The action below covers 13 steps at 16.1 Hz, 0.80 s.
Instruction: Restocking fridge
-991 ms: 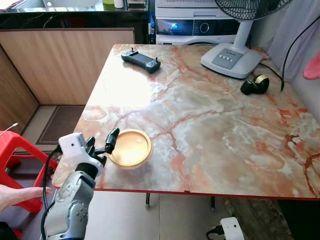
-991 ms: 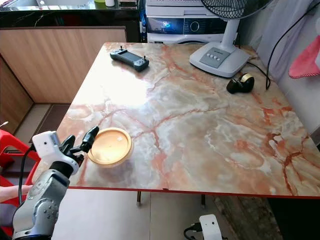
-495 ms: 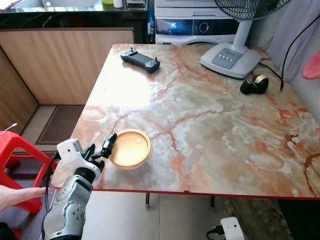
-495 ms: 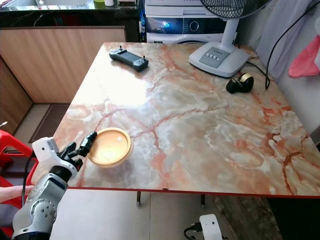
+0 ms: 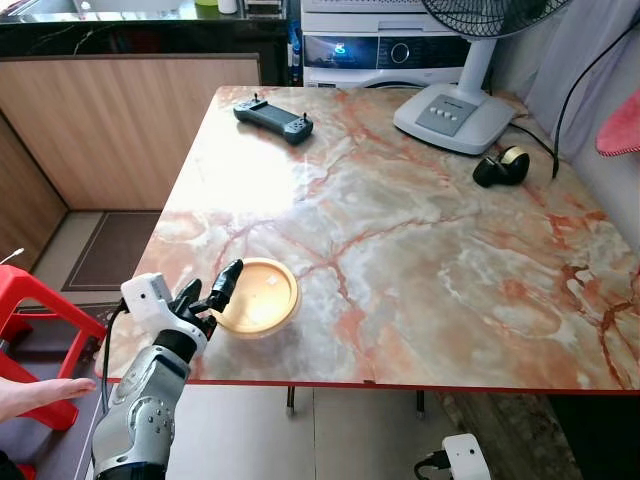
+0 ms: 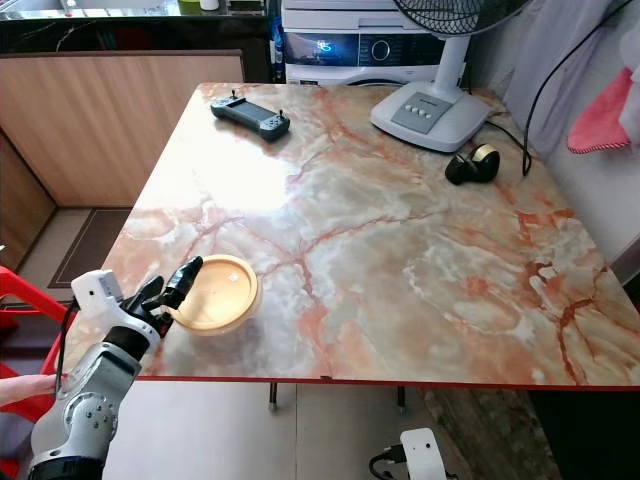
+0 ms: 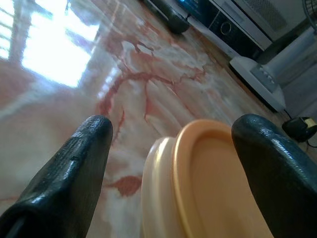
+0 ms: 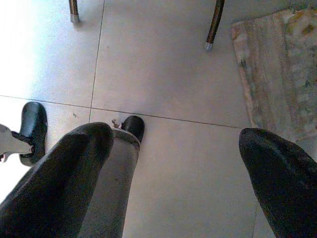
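In the head views, your left gripper [image 5: 213, 295] was at the near left corner of the marble table [image 5: 420, 250], reaching for the round tub [image 5: 258, 297] with the orange lid. I think you were at the step of picking up the tub to take it to the fridge. One black finger rested against the tub's left rim, and the fingers were spread apart, not yet squeezing. Next, you needed to push in a bit so the tub sat between both fingers, then close gently. The table top looked smooth and shiny, with pink and white swirls. Far away on it sat a black controller [image 5: 273, 117], a white fan base [image 5: 455, 112] and a roll of tape [image 5: 502, 166]. In the left wrist view, the tub [image 7: 208, 183] sat between the two fingers [image 7: 74, 168], looking like smooth plastic with a flat lid. In the right wrist view, your right gripper [image 8: 173, 188] hung wide open over the grey floor tiles [image 8: 163, 64].
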Available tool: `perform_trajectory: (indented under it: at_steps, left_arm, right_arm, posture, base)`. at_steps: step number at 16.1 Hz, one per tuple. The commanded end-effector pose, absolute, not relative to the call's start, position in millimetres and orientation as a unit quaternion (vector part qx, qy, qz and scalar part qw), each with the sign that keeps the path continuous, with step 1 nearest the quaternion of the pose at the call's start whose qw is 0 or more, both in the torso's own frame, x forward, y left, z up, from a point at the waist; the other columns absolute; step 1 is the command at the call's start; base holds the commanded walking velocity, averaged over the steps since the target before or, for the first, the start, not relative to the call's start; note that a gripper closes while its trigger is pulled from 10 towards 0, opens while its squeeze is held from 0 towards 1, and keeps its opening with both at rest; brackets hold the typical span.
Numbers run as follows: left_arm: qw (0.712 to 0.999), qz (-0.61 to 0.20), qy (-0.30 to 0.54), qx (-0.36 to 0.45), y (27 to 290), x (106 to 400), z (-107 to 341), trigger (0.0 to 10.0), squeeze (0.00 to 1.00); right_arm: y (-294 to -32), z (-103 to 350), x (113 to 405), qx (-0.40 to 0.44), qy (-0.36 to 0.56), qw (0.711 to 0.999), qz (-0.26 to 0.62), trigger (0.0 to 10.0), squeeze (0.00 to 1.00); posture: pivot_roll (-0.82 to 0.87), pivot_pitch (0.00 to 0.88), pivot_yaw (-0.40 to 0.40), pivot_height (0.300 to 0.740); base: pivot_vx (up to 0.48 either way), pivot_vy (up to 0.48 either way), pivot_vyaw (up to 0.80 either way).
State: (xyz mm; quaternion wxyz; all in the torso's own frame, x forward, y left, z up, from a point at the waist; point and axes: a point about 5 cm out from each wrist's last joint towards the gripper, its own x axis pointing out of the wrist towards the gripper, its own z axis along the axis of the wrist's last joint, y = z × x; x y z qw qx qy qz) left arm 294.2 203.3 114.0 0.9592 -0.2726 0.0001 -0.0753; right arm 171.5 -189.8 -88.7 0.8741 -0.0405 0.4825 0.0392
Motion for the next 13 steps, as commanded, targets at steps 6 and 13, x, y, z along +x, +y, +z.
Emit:
perform_trajectory:
  at_steps: [6, 13]
  left_arm:
    - [0.956, -0.100, 0.018, -0.275, 197, 294, 104, 10.0, 0.00]
    - [0.954, -0.116, 0.029, -0.276, 193, 294, 97, 10.0, 0.00]
  right_arm:
    - [-193, -89, 169, -0.041, 0.481, 0.875, 0.032, 10.0, 0.00]
    - [-194, -89, 170, -0.040, 0.480, 0.876, 0.032, 10.0, 0.00]
  posture:
    - [0.08, 0.083, -0.049, 0.740]
    - [0.08, 0.089, -0.052, 0.740]
  base:
    - [0.000, 0.000, 0.00]
    - [0.000, 0.000, 0.00]
